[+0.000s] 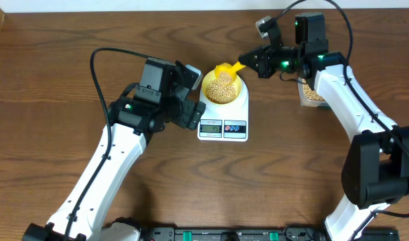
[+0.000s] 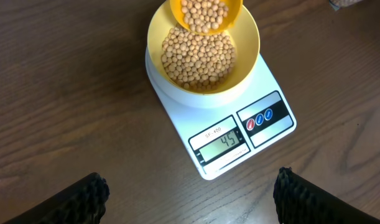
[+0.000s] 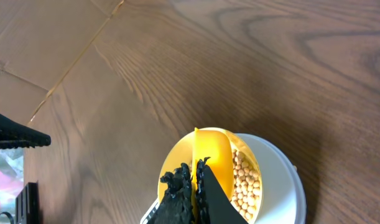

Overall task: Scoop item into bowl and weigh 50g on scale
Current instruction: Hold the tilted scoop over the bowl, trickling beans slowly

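Observation:
The white scale (image 1: 234, 127) stands mid-table with the pale yellow bowl (image 1: 241, 88) on its platform. Tan beans (image 1: 221, 88) fill the bowl. A yellow scoop (image 1: 227, 69) hangs tilted over the bowl's far rim, and my right gripper (image 1: 248, 61) is shut on its handle. The left wrist view shows the scoop (image 2: 205, 12) holding beans above the bowl (image 2: 249, 56); the scale (image 2: 270, 134) has digits lit on its display. My left gripper (image 1: 193, 97) is open and empty beside the scale's left side, fingers (image 2: 84, 199) wide apart. The right wrist view shows that gripper (image 3: 194, 180) clamped on the scoop (image 3: 211, 152).
A clear tub of beans (image 1: 312, 94) sits at the right, partly hidden under my right arm. The wooden table lies bare beyond the scale. Black cables arc over both arms.

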Robot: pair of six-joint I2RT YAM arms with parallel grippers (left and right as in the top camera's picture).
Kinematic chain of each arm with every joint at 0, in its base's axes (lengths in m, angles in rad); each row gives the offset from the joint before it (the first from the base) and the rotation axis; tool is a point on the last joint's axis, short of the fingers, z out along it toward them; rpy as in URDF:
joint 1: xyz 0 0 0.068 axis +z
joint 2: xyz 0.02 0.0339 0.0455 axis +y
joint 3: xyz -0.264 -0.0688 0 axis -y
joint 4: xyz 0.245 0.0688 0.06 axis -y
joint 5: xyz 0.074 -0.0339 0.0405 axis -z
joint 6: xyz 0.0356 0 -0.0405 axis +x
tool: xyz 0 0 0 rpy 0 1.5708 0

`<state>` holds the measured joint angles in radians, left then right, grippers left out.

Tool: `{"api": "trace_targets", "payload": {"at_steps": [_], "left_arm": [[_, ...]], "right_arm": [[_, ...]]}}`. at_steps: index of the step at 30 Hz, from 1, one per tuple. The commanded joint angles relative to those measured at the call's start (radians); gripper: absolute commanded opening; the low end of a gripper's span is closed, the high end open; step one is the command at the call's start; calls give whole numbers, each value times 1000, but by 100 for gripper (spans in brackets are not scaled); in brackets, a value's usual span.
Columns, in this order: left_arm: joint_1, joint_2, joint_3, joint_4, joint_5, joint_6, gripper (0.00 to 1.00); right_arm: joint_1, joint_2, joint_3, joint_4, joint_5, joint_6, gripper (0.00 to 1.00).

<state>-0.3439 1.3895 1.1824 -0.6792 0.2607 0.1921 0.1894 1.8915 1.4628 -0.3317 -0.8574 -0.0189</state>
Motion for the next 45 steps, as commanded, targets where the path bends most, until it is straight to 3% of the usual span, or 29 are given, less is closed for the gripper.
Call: {"api": "trace_targets", "payload": {"at_steps": [1,20,45], "left_arm": [[3,-2,-3,0,8,17,87],[3,-2,-3,0,8,17,87],[3,-2,-3,0,8,17,87]], "right_arm": [[8,9,-4,39,-16,-3,1],[3,9,-4,18,-21,20,1],[2,9,-4,-1,2,-59,1]]}}
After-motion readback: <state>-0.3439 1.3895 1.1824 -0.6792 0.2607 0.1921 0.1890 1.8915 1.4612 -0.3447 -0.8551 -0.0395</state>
